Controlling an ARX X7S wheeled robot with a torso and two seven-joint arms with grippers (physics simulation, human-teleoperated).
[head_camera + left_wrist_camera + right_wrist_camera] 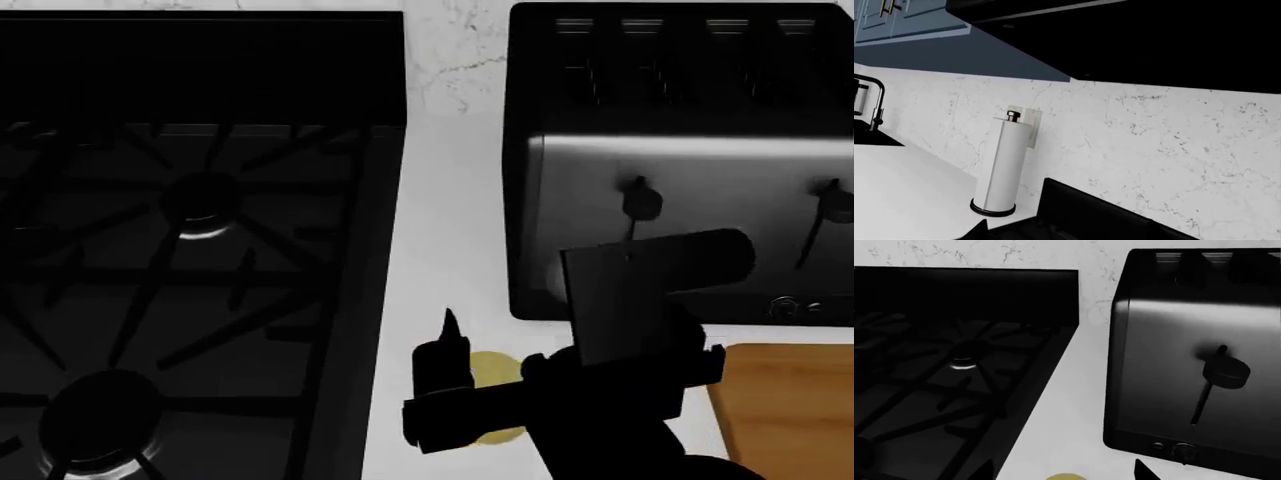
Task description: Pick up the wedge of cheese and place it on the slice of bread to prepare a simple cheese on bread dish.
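The wedge of cheese (489, 376) is a small pale yellow chunk on the white counter between the stove and the toaster. My right gripper (494, 360) hangs over it, open, one dark finger (445, 358) standing on the stove side of the cheese. In the right wrist view the top of the cheese (1066, 476) shows at the frame edge, between the two spread fingertips (1145, 470). The slice of bread is out of view. My left gripper shows only as dark shapes at the edge of the left wrist view.
A black gas stove (187, 250) fills the left. A steel toaster (681, 190) stands at the back right. A wooden cutting board (790, 410) lies at the front right. The left wrist view shows a paper towel holder (1002, 165), a marble backsplash and a faucet (874, 100).
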